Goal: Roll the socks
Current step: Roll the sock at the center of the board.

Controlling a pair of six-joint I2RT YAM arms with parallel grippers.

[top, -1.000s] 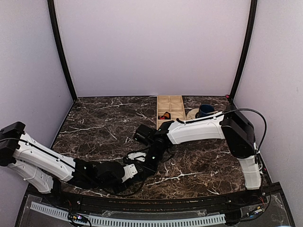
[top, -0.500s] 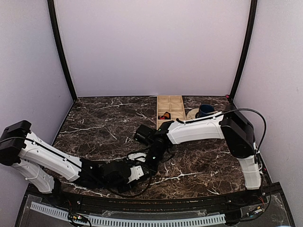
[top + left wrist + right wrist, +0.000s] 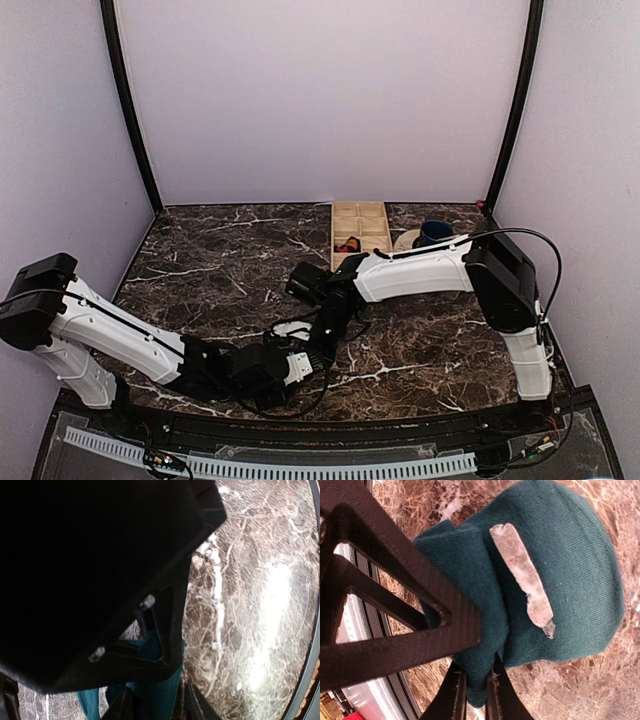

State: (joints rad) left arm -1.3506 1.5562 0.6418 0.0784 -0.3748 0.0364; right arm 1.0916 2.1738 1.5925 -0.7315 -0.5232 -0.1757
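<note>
Firmly, the right gripper (image 3: pixel 476 690) pinches a fold of the teal sock (image 3: pixel 560 580) between its fingertips. Just beside it, the left gripper (image 3: pixel 157 707) straddles the same sock on the marble table (image 3: pixel 250 605); whether it is clamped or loose I cannot tell.

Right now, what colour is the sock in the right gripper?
Plain dark teal green; the sock shows best in the right wrist view.

Lying folded on marble tabletop (image 3: pixel 600 695): plain dark teal green fabric sock (image 3: pixel 570 580), lower fold being pinched. Sitting bunched in wooden tray (image 3: pixel 372 225): black-and-red patterned fabric sock (image 3: pixel 347 245).
</note>
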